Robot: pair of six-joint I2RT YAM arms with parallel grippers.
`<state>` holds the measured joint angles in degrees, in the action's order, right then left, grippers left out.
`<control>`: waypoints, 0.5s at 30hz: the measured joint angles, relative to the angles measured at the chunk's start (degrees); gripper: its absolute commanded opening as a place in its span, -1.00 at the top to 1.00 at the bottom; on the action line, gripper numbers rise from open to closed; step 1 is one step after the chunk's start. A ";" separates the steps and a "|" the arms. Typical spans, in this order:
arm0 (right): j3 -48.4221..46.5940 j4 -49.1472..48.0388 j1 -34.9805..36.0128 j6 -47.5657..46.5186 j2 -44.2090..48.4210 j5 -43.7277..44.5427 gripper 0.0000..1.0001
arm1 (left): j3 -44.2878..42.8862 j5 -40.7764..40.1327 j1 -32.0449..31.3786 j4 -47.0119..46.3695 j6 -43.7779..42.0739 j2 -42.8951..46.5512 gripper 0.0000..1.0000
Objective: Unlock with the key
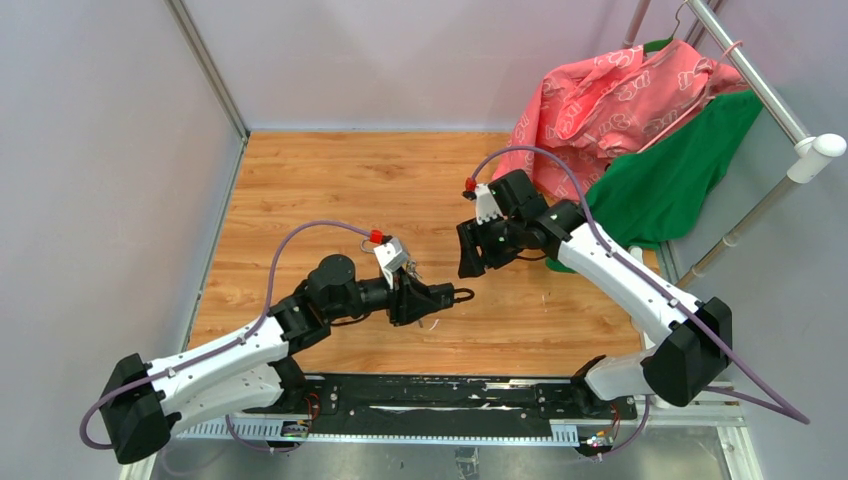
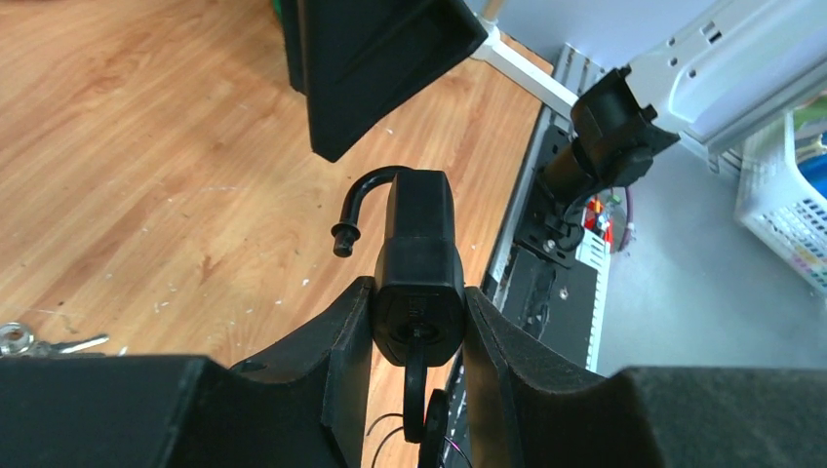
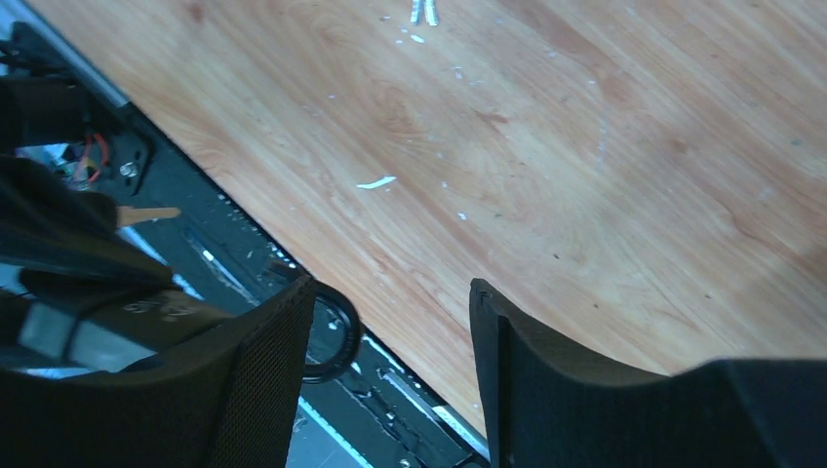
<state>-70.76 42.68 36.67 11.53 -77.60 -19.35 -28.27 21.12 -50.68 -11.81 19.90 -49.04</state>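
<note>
My left gripper [image 2: 417, 304] is shut on the body of a black padlock [image 2: 419, 244], which it holds above the wooden table. The shackle [image 2: 363, 198] is swung out to the left, its free end clear of the body. A black key [image 2: 416, 378] sticks out of the keyhole on the near end, between my fingers. From above, the padlock [image 1: 455, 295] points right, towards my right gripper [image 1: 472, 258]. My right gripper [image 3: 390, 317] is open with nothing between its fingers; a black loop [image 3: 336, 330], seemingly the shackle, shows just beside its left finger.
A small bunch of spare keys [image 2: 24, 339] lies on the table to the left. Pink [image 1: 610, 95] and green [image 1: 680, 170] garments hang from a rack at the back right. A white basket [image 2: 785, 205] stands beyond the table's near edge.
</note>
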 measured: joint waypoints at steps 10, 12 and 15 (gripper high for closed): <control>0.11 -0.63 -0.07 -0.39 -2.34 -7.26 -0.23 | -1.07 1.68 -1.27 0.35 -1.62 -2.08 1.00; 0.68 -0.61 -0.07 -0.37 -3.43 -8.48 -0.20 | -1.33 1.68 -1.27 0.37 -1.79 -2.08 1.00; 1.97 0.09 -0.04 -0.35 -5.01 -9.81 -0.18 | -1.66 1.79 -1.27 0.35 -2.14 -2.08 1.00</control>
<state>-68.79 42.76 36.62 11.18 -82.61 -29.17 -29.93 22.92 -51.94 -11.46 17.76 -51.11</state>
